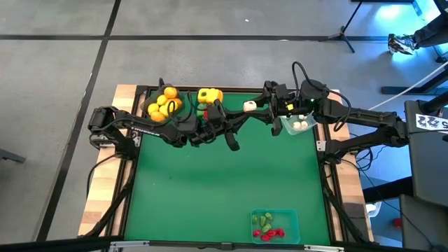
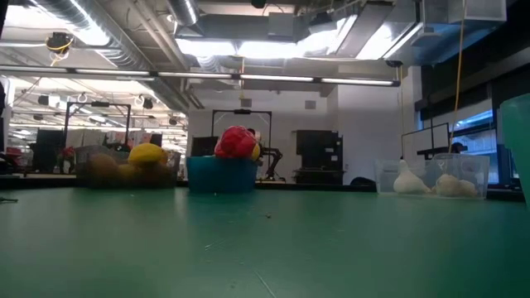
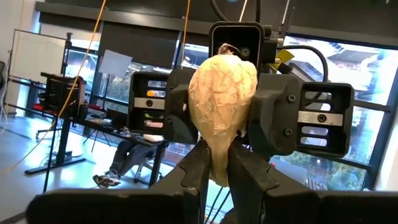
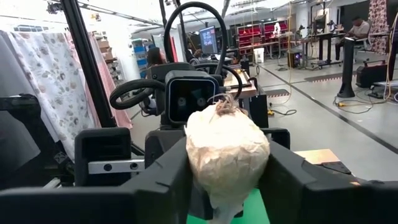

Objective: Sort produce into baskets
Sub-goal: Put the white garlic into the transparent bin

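Garlic piece [image 1: 249,106]: white-cream bulb, papery crinkled skin, small dry tuft on top, narrow stem end below. It's held in mid-air above the table's far edge, between the blue basket [image 1: 208,102] and the clear basket [image 1: 297,124].

Left gripper [image 1: 243,109] is clamped on the bulb's narrow end; in the left wrist view its fingers [image 3: 196,168] pinch the stem. Right gripper [image 1: 260,103] faces it from the other side, fingers [image 4: 168,180] flanking the bulb's body and touching it on both sides, so both pincers grip the same piece.

Counts:
- 4 baskets: dark grey one [image 1: 164,105] at far-left corner, blue beside it, clear at far right, teal one [image 1: 274,225] at near edge, right of centre.
- Grey: approx 5 yellow-orange round fruits [image 1: 169,93].
- Blue: yellow pepper [image 1: 208,95] plus red and green bits, exact no. unclear.
- Clear: at least 3 more garlic pieces [image 1: 300,125].
- Teal: small green and red bits [image 1: 268,227], too small to count.
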Robot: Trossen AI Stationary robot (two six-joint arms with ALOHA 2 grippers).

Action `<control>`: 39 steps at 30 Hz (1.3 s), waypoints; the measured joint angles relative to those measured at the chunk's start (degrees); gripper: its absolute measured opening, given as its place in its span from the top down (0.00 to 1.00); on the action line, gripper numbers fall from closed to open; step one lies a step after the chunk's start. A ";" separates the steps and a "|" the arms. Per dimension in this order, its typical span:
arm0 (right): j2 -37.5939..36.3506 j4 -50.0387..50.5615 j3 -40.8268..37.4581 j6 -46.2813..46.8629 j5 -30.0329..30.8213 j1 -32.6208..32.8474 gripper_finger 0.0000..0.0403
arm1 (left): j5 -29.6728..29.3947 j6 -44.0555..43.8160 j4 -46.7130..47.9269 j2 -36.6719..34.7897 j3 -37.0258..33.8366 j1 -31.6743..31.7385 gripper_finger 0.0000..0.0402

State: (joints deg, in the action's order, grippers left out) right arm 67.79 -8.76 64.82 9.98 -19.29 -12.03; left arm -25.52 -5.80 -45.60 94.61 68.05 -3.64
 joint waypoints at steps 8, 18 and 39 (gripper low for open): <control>0.00 0.45 0.00 0.01 0.13 0.00 0.67 | -0.04 -0.47 0.90 0.00 0.00 0.00 0.88; 0.00 0.31 0.00 0.01 0.15 0.00 0.68 | 1.97 -7.53 8.22 0.04 -0.09 0.29 0.67; -12.41 29.00 0.00 -8.74 4.85 -26.65 0.61 | 1.19 -10.96 29.93 -9.69 -0.15 2.52 0.44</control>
State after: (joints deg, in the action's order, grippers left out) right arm 55.38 20.23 64.82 1.25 -14.44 -38.68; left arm -24.33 -16.76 -15.67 84.92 67.90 -1.12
